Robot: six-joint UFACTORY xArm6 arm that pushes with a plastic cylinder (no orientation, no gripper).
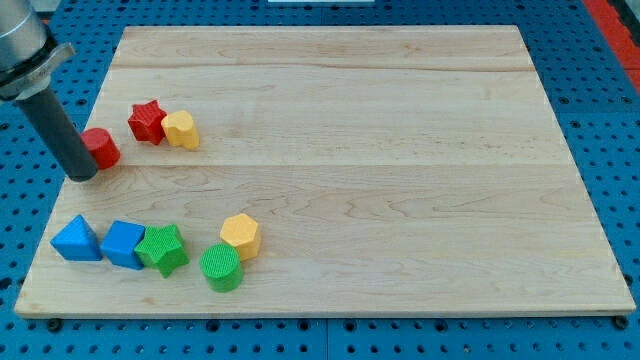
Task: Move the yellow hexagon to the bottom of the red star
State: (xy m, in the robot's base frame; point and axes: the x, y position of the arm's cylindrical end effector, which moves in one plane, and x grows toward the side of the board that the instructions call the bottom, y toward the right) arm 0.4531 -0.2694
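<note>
The yellow hexagon [240, 235] lies near the view's bottom, left of centre, touching the green cylinder [221, 268] below it. The red star [147, 121] sits at the upper left of the board, with a yellow rounded block [181, 130] touching its right side. My tip [82, 176] rests at the far left of the board, just left of a small red block [101, 148] and left of and below the red star. The tip is far from the yellow hexagon, up and to its left.
A blue triangle [77, 240], a blue cube [123, 244] and a green star [163, 249] stand in a row along the bottom left. The wooden board [400, 150] lies on a blue perforated table [610, 110].
</note>
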